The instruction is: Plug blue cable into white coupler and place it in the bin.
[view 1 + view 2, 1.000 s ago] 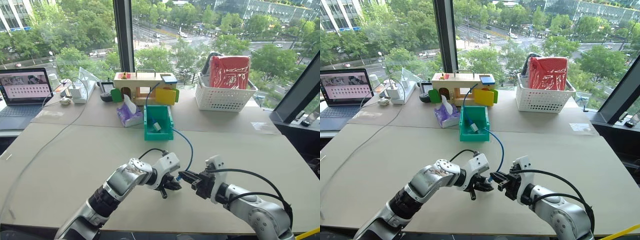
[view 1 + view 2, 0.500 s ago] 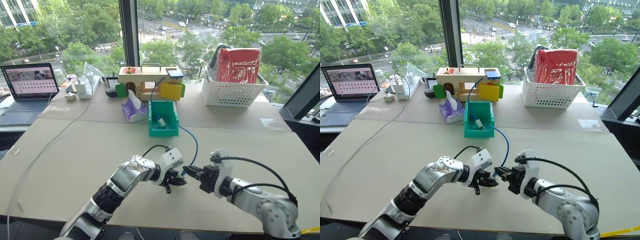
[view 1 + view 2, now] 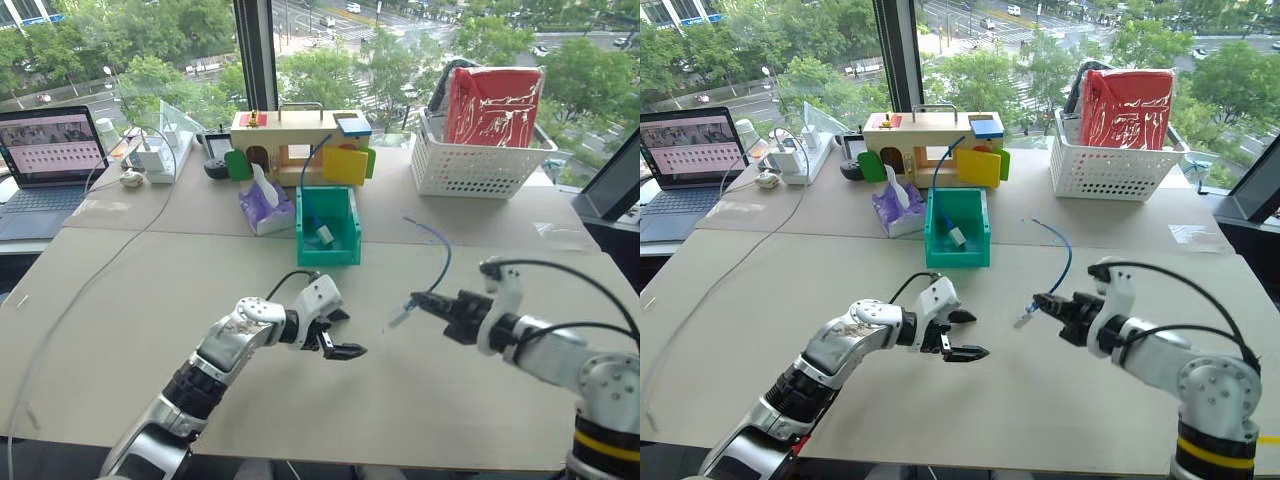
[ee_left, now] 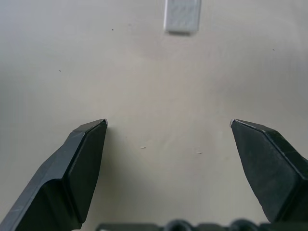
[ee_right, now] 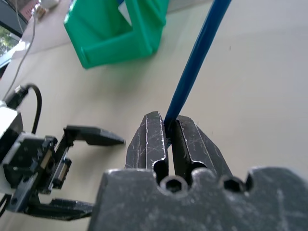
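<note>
My right gripper (image 3: 418, 299) is shut on the blue cable (image 3: 443, 255), held above the table's right half. The cable arcs up and back from the jaws to a free end in the air. On its short near end, just past my fingertips, hangs the small white coupler (image 3: 396, 319); the left wrist view shows the coupler (image 4: 182, 17) ahead of the open fingers. My left gripper (image 3: 340, 335) stands open and empty, a hand's width to the left of the coupler. The teal bin (image 3: 327, 257) stands further back at the table's middle. In the right wrist view the cable (image 5: 192, 62) runs up out of the shut jaws.
Another blue cable and a small white piece lie in the bin. Behind it stands a wooden box (image 3: 290, 150), and left of the bin a purple tissue pack (image 3: 265, 212). A white lattice basket (image 3: 470, 165) is back right, a laptop (image 3: 50, 160) far left. A pale grey cable (image 3: 90, 280) crosses the left side.
My left gripper has opened and let go of the cable's end. My right gripper has risen and swung right with the cable, whose far end has moved away from the bin.
</note>
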Controlling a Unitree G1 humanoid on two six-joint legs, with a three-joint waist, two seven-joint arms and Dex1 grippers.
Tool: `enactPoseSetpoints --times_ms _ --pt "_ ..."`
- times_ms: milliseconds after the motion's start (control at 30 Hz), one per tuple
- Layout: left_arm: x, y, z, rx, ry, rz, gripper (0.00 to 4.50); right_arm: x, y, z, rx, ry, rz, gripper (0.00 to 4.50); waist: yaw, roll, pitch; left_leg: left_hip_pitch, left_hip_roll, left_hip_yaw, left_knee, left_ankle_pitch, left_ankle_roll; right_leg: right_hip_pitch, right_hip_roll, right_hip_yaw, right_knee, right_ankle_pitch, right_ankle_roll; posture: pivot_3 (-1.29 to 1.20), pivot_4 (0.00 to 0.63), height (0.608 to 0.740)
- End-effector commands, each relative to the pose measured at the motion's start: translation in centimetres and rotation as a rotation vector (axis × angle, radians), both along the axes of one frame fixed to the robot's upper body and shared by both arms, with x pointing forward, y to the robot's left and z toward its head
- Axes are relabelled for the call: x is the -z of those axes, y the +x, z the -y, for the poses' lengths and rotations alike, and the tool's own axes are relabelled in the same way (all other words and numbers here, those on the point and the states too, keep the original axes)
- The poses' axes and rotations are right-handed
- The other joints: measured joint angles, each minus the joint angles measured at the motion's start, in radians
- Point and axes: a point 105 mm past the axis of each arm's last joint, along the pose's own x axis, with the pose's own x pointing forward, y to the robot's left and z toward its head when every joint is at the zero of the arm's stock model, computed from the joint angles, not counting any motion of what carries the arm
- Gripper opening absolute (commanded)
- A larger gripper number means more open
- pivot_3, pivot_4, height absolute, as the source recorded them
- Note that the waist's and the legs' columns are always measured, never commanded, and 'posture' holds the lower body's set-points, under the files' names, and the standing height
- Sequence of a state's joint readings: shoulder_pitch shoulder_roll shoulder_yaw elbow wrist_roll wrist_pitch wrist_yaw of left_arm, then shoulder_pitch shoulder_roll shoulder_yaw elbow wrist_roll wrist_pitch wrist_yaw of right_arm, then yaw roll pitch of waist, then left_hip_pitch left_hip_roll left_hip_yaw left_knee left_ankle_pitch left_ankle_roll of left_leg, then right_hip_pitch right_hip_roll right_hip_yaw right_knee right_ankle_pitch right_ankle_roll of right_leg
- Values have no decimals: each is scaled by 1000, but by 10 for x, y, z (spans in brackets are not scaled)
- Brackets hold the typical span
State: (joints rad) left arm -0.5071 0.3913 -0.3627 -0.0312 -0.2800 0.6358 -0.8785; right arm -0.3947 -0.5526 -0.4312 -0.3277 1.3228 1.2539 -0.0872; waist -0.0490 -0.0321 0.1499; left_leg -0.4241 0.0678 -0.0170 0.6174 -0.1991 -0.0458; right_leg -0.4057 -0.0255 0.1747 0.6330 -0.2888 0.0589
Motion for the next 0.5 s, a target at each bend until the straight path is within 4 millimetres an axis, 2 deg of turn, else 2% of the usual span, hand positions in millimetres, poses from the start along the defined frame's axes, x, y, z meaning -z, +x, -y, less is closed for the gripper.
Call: enactPoseSetpoints --times_ms 33,133,300,367,500 --pt "-22 7 -18 -25 -56 136 4422 -49 9 -8 -80 79 157 0 3 0 2 0 0 -2 0 1 1 0 0 -2 1 0 0 0 150 715" --pt "-43 22 -40 -154 -133 210 4422 -72 29 -31 -175 49 203 0 -4 2 9 -1 0 -3 1 1 1 0 0 -3 1 0 0 0 150 715" --pt "-57 31 -62 -294 -184 241 4422 -85 73 -69 -268 -38 264 0 2 3 13 -5 0 -5 10 0 2 -1 0 -5 8 0 1 0 150 715" --pt "-55 28 -66 -312 -169 240 4422 -82 89 -79 -286 -88 282 0 2 4 14 -6 0 -5 11 0 1 -2 0 -6 9 0 0 0 150 715" --pt "-45 18 -75 -365 -120 240 4422 -64 125 -91 -280 -189 312 0 4 5 15 -8 0 -6 11 0 1 -5 0 -8 12 0 0 0 150 715"
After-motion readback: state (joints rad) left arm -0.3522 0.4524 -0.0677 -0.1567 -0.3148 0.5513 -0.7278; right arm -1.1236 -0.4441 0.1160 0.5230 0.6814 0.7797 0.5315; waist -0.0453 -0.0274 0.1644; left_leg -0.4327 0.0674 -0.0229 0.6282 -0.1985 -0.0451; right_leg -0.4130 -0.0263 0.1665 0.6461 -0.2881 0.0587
